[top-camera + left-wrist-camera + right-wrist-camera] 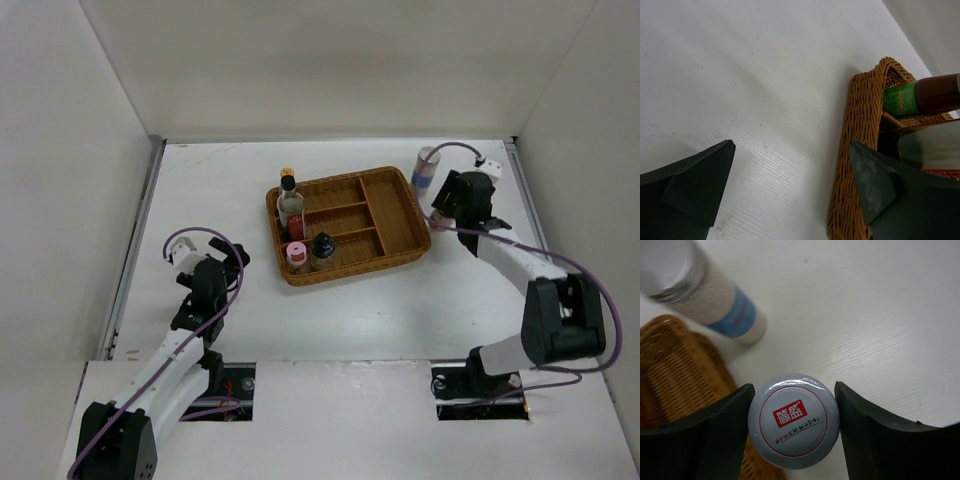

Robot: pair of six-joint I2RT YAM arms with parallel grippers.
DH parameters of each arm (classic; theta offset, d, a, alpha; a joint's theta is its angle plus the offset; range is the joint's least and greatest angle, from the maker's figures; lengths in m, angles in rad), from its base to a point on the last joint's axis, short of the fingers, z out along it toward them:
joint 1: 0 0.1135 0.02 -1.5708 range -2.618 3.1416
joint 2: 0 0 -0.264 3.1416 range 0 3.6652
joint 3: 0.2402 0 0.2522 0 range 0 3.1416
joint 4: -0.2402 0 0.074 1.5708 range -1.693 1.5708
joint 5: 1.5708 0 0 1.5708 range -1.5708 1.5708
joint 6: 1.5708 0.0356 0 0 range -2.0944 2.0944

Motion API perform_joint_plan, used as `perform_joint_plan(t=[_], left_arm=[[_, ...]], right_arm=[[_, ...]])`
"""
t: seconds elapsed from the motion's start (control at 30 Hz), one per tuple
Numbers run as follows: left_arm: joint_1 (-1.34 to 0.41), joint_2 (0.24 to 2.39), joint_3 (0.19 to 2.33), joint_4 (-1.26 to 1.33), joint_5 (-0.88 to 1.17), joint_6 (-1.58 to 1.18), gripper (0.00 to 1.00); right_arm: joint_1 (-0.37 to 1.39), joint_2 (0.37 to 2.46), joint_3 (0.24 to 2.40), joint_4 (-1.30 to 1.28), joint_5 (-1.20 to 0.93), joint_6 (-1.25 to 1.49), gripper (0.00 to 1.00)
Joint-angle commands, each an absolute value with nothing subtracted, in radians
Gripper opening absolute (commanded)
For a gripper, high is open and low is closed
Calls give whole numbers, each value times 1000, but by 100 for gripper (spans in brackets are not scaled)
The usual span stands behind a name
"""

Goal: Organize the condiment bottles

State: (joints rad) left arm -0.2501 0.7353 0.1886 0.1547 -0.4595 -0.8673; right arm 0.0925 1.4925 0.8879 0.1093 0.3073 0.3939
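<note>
Right gripper [794, 390]: jaws gripped the squat pale-lidded jar [794, 421], just beside the brown wicker divided tray [670, 365]. Left gripper [791, 147]: jaws stood open, empty, near that tray.

A tall clear black-capped bottle [290, 208], yellow-capped red-green bottle [287, 176], small pink-capped bottle [296, 255] and small dark black-capped bottle [322, 250] stand clustered mid-table, while a silver-lidded blue-label jar [425, 170] stands upright towards the far right corner and a squat pale-lidded jar is held in the right gripper.
</note>
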Motion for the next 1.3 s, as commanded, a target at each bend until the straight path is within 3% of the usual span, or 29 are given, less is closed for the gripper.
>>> perform_joint_plan(t=[0.0, 0.17, 0.37, 0.77, 0.97, 1.1, 1.27], left_arm=[[-255, 718, 178, 206, -453, -864, 100], [-255, 710, 176, 204, -449, -864, 100], [-254, 696, 175, 199, -446, -864, 100], [-252, 687, 172, 195, -445, -864, 100], [-252, 689, 172, 195, -445, -864, 100], [-252, 689, 172, 195, -445, -864, 100], [-252, 692, 172, 195, -445, -864, 100]], right_arm=[[212, 1320, 882, 213, 345, 417, 47], [436, 1236, 842, 213, 356, 436, 47], [669, 1334, 888, 247, 386, 445, 49], [843, 1577, 956, 264, 448, 446, 50], [877, 1635, 982, 238, 489, 475, 64], [877, 1611, 986, 178, 502, 512, 80], [841, 1485, 939, 127, 540, 505, 83]])
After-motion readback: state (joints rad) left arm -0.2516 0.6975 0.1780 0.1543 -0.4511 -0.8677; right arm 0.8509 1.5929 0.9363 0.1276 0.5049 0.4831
